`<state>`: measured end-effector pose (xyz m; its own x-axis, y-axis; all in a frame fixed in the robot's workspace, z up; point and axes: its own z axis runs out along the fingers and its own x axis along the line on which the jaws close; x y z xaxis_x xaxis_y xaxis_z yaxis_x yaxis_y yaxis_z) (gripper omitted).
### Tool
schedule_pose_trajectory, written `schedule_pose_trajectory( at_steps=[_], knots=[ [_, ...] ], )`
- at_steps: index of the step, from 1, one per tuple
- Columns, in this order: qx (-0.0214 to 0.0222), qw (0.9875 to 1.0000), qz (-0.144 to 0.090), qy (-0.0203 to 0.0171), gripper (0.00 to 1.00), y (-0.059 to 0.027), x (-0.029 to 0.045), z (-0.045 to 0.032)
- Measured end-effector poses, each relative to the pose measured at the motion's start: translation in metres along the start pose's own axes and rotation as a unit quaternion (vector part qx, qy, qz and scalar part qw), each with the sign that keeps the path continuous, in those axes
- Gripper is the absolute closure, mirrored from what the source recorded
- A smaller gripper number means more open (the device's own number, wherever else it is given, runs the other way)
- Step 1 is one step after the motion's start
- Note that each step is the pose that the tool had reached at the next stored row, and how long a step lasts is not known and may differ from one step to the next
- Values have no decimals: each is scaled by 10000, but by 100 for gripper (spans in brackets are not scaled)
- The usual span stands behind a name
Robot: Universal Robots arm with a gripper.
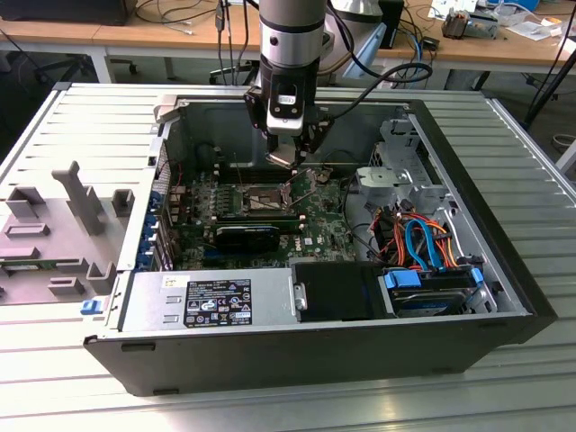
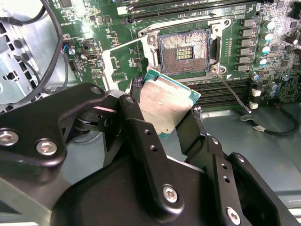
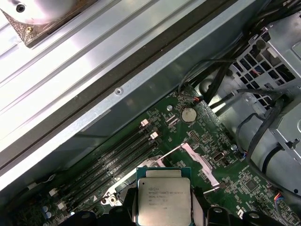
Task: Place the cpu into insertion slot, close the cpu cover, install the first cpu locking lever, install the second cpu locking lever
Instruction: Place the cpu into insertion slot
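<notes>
Silver cpu (image 2: 165, 101) clamped in gripper (image 2: 166, 112), hanging above board (image 2: 94, 28) | slot (image 2: 184, 51) bare, cover (image 3: 197, 159) open | done: nothing seated; left: seating, cover, both levers (image 2: 233, 92)

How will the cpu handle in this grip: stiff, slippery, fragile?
Probably stiff: the cpu looks unbent in the pincer. Its smooth metal top looks slippery, and it is held by thin edges, so it might twist. Likely light, being thin.

Lab or electronics workshop, by the look. An opened computer case (image 1: 315, 351) lay on a ribbed metal table (image 1: 90, 126). Far side: wooden benches (image 1: 54, 34) strewn with cables (image 1: 171, 13) and small parts. A robot arm (image 1: 290, 36) hung over the case.
</notes>
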<state>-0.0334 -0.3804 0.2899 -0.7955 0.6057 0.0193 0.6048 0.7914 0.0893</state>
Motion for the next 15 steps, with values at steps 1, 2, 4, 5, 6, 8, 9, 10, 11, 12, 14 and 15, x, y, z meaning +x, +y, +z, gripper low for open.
schedule_pose_trajectory(
  at_steps=[1, 2, 4, 5, 6, 8, 9, 10, 11, 12, 14, 15],
  knots=[
    [0, 10000, 3, 0, 45, 0, 0, 0],
    [0, 10000, 7, -1, 45, 0, 0, 0],
    [0, 10000, 13, -1, 45, 0, 0, 0],
    [0, 10000, 16, -1, 45, 0, 0, 0],
    [-1, 10000, 18, -1, 45, 0, 0, 1],
    [-1, 10000, 27, -2, 45, 0, 0, 1],
    [-1, 10000, 32, -3, 45, 0, 0, 1],
    [-1, 10000, 34, -3, 45, 0, 0, 1],
    [-1, 10000, 36, -3, 45, 0, 0, 2],
    [-1, 10000, 40, -4, 45, 0, 0, 2],
    [-1, 10000, 45, -4, 45, 0, 0, 2],
    [-1, 10000, 50, -5, 45, 0, 0, 2]
  ],
)
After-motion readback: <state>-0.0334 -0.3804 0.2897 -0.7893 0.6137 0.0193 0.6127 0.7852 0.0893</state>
